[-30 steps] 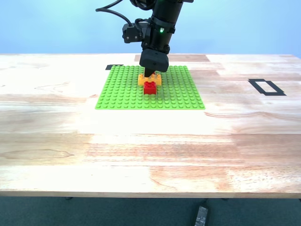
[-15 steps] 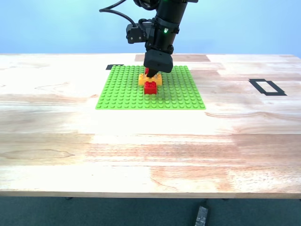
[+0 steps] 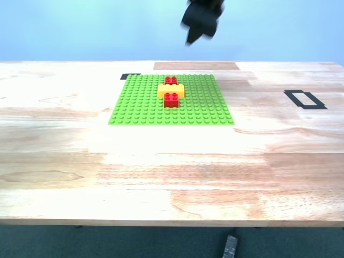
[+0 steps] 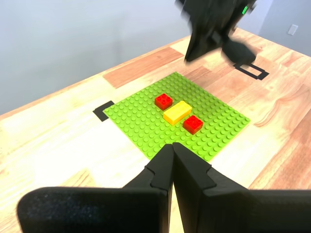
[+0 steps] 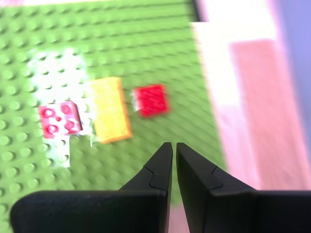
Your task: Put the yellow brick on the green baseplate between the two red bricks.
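The yellow rectangular plastic brick (image 3: 171, 91) sits seated on the green studded square baseplate (image 3: 140, 105) between the two small red bricks (image 3: 171, 100), locating it. My second pincer (image 5: 170, 148) is empty, together, raised clear; my first pincer (image 4: 171, 149) together.

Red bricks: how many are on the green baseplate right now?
2. One small square red plastic brick stands just beyond the far side of the yellow rectangular brick; the other red brick stands just off its near side, both on the green studded baseplate.
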Controlling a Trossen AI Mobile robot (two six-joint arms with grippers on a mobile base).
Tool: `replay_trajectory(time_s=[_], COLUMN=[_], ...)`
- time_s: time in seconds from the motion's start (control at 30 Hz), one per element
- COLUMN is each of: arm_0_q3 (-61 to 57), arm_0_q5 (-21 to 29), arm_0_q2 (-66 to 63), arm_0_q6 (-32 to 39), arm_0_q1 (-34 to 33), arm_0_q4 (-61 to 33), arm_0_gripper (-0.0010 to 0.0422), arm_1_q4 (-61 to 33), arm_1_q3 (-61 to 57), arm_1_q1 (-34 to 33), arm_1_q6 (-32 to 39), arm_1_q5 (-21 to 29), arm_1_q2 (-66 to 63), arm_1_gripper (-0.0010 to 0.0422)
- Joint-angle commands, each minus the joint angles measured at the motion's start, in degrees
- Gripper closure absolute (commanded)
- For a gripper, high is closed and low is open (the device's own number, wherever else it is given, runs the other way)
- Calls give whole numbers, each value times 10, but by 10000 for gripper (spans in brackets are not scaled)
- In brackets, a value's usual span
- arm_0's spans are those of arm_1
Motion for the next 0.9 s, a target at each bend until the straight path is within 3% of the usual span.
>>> replay_trajectory(time_s=[0.03, 0.23, 0.6, 0.77, 0.9], arm_0_q3=[0, -4, -64, -105, -139], arm_0_q5=[0, -3, -5, -11, -73], arm_0_q2=[-7, -20, -76, -115, -162], arm_0_q6=[0, -23, -80, -125, -131], arm_0_q1=[0, 1, 1, 1, 1], arm_0_q4=[8, 52, 149, 204, 233], arm_0_gripper=[413, 413, 413, 413, 413], arm_1_q4=[29, 100, 203, 253, 287], arm_1_q3=[-44, -176, -422, -520, -599], arm_1_q1=[-17, -54, -115, -126, -125], arm_1_q6=[15, 58, 204, 266, 309], arm_1_q5=[-11, -8, -3, 51, 93], arm_1_q2=[-69, -237, -586, -715, -805], arm_1_gripper=[407, 413, 413, 413, 413])
